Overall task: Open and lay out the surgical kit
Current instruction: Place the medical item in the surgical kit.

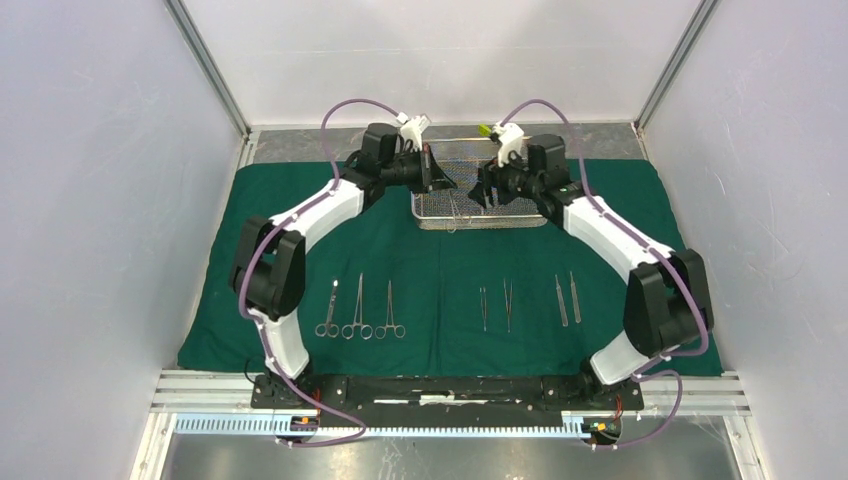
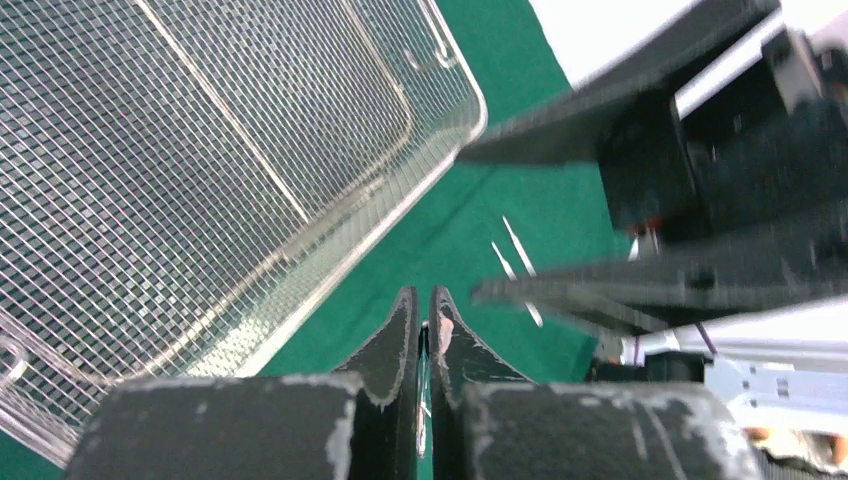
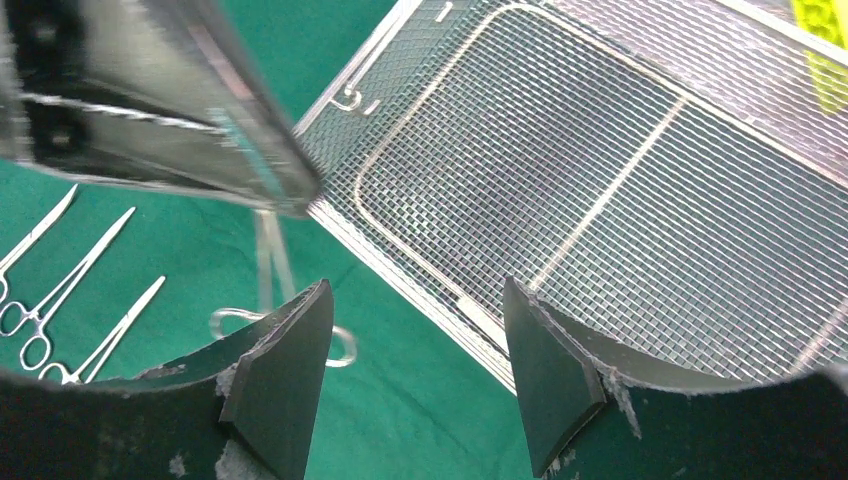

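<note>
Surgical-kit wrap, a dark green cloth [image 1: 440, 275], is lying spread flat over the table, reaching nearly from its left edge to its right. A rectangular silver wire-mesh tray [image 1: 455, 160] is sitting at the middle of the cloth's far edge. Three slim steel ring-handled clamps [image 1: 357, 312] are lying side by side towards the cloth's near edge, left of centre, and two slim steel tweezers [image 1: 508, 305] and two scalpel-like handles are lying in two pairs right of centre.

Both arms are reaching in over the tray's near rim. The left gripper [image 2: 425, 300] is holding its fingers pressed tight together. A fourth steel clamp [image 3: 272, 255] is showing just outside the tray's near rim, its shafts running out from under that gripper's tip (whether it is actually being pinched I cannot tell, the view being blurred). The right gripper [image 3: 415, 300] is hanging with its fingers spread wide and nothing between them, above the tray's near rim. A small yellow-green block [image 3: 820, 40] is sitting by the tray's far side.
</note>
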{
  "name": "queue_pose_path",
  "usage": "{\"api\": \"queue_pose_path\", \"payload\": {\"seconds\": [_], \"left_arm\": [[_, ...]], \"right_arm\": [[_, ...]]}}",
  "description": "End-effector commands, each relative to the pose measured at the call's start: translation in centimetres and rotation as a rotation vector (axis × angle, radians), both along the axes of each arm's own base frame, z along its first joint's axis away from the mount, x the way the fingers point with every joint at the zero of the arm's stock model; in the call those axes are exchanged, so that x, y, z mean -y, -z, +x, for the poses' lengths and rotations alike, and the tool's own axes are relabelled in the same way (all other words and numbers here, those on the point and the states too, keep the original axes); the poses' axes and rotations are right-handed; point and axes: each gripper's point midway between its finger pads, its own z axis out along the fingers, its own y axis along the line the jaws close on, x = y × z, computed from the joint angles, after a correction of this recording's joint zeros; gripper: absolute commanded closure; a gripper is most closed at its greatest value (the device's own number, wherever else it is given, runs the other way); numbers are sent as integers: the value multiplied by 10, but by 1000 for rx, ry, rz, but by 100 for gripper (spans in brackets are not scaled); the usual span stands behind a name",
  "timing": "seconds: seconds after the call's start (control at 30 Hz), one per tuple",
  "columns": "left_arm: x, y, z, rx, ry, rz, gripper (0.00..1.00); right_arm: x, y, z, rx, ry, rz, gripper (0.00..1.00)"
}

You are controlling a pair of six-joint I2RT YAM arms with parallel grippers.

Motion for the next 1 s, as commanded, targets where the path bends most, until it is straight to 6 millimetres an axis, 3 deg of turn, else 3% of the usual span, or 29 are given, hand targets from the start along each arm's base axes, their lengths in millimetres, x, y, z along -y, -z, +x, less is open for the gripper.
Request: {"api": "queue_pose_path", "payload": {"seconds": [0.0, 0.1, 0.23, 0.4, 0.7, 0.97], "left_arm": [[-5, -28, -51, 84, 149, -3, 98], [-13, -17, -88, 43, 224, 2, 98], [-28, 12, -136, -53, 295, 8, 98], [-41, 48, -178, -154, 328, 28, 98], [-52, 95, -204, -212, 332, 33, 98], [-55, 102, -204, -164, 339, 39, 98]], "right_arm": [[24, -37, -2, 118, -7, 57, 31], [39, -42, -8, 155, -14, 51, 31], [57, -38, -20, 192, -12, 27, 31], [80, -37, -32, 276, 32, -23, 31], [98, -35, -45, 319, 68, -56, 30], [96, -30, -47, 310, 60, -30, 30]]}}
